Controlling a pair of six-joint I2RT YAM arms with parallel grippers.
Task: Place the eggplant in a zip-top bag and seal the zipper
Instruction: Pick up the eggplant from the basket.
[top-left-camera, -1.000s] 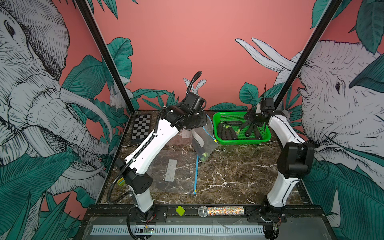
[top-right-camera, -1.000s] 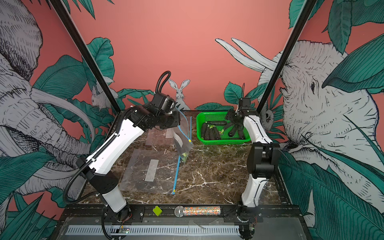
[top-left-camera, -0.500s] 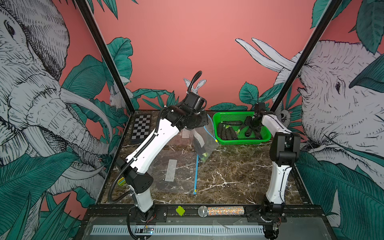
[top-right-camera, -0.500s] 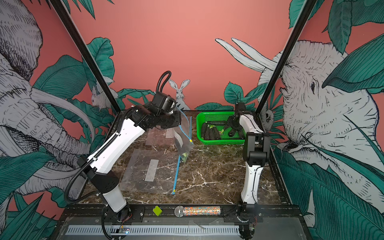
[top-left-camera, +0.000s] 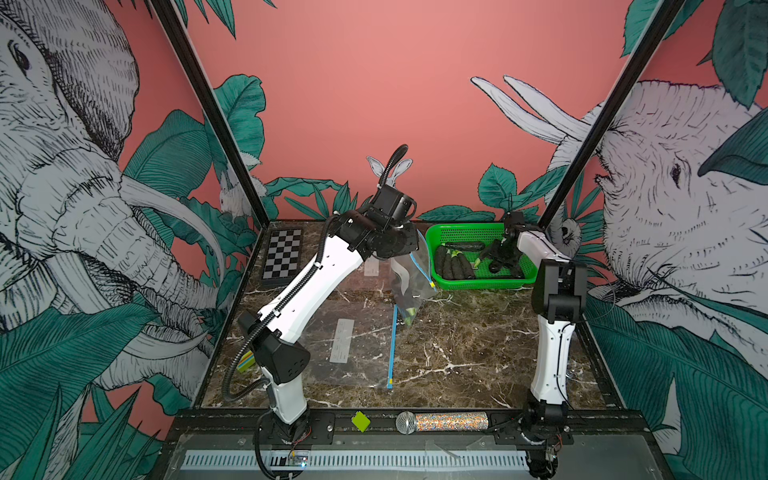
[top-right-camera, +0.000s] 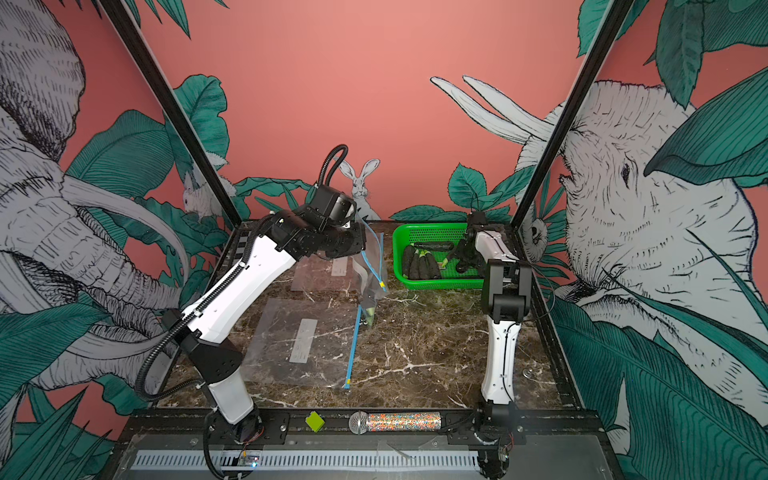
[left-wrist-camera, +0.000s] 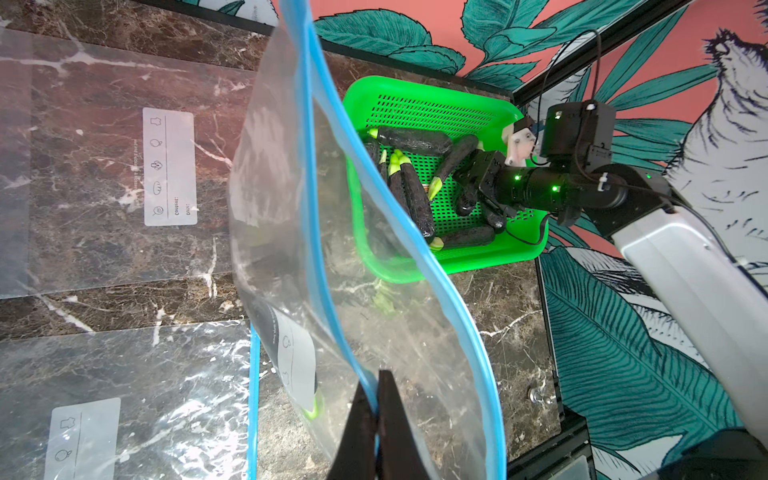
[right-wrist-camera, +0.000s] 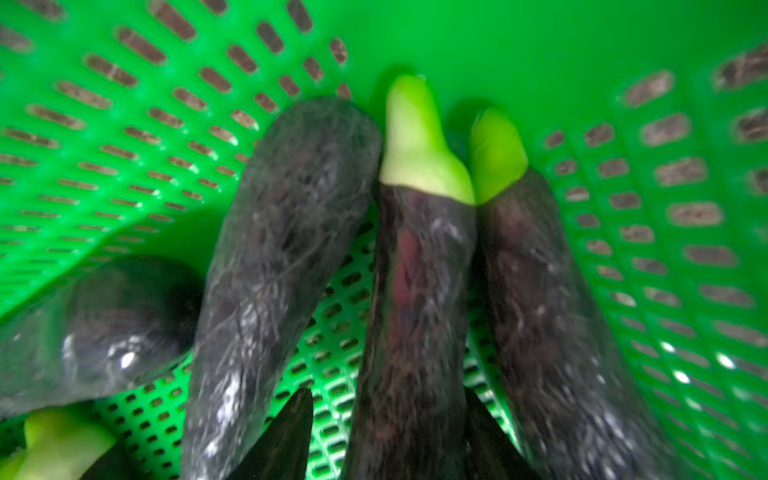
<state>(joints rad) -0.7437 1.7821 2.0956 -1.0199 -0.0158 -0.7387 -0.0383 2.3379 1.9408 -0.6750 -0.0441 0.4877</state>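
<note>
A clear zip-top bag (top-left-camera: 409, 282) (top-right-camera: 370, 278) with a blue zipper hangs above the table. My left gripper (top-left-camera: 405, 246) (left-wrist-camera: 376, 374) is shut on its zipper rim, and the mouth (left-wrist-camera: 395, 332) gapes. A dark shape with a green tip shows low inside the bag (top-left-camera: 409, 311). My right gripper (top-left-camera: 500, 264) (right-wrist-camera: 386, 392) is down in the green basket (top-left-camera: 478, 284) (right-wrist-camera: 582, 62). Its jaws straddle one dark eggplant (right-wrist-camera: 415, 291) with a green stem. A gap shows between that eggplant and one finger (right-wrist-camera: 291, 432).
Several more eggplants (top-left-camera: 451, 266) lie in the basket at the back right. Two flat bags (top-left-camera: 345, 340) (top-left-camera: 370, 270) lie on the marble table under the left arm. A checkerboard (top-left-camera: 282, 259) sits back left. A speckled tube (top-left-camera: 440, 422) lies on the front rail.
The right arm has lowered its gripper into the basket, and its jaws have narrowed around an eggplant. The left arm and the bag have stayed in place.
</note>
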